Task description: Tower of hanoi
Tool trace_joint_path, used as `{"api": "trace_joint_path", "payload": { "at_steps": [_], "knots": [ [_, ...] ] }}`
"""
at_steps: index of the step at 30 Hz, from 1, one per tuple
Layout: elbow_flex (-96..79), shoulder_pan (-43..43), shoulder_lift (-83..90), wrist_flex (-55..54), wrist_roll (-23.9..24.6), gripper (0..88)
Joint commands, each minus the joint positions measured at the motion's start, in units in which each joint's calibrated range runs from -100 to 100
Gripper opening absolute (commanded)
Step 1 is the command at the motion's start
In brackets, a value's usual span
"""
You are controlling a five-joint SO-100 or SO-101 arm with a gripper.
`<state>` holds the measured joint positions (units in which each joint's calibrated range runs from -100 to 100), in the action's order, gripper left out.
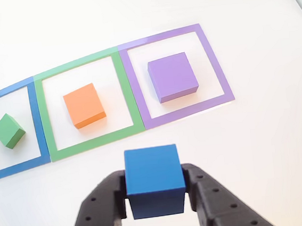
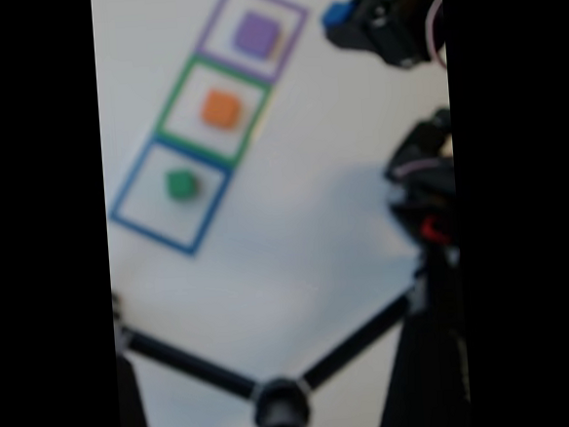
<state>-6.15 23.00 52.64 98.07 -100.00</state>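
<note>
Blocks of four colours make the set, and each one is at a separate place now. In the other view the blue cube [image 1: 153,179] sits at the lower centre of the frame, clamped between the two black fingers of the gripper [image 1: 156,195], one finger pressing on each side of it. Above it, on the white table [image 1: 261,150], three flat square outlines lie in a row, edge to edge. The purple block [image 1: 172,76] rests inside the purple outline [image 1: 216,66] at the upper right. The orange block [image 1: 84,105] rests inside the green outline [image 1: 128,94] in the middle. The green block [image 1: 9,130] rests inside the blue outline [image 1: 33,111] at the left edge, turned a little.

The fixed view is blurred. There the row runs diagonally in the upper left, and the cube shows as a small blue spot at the top, just right of the purple outline, at the tip of the dark arm [image 2: 403,24].
</note>
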Motion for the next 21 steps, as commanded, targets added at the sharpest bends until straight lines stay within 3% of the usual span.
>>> {"api": "trace_joint_path", "payload": {
  "at_steps": [1, 10, 21],
  "knots": [
    [-14.12, 2.7, 3.28, -12.24, 0.0, 1.1],
    [-53.39, 8.55, 0.53, -64.06, 0.0, 1.1],
    [-61.03, 8.64, -28.05, -107.94, 0.0, 1.1]
  ]
}}
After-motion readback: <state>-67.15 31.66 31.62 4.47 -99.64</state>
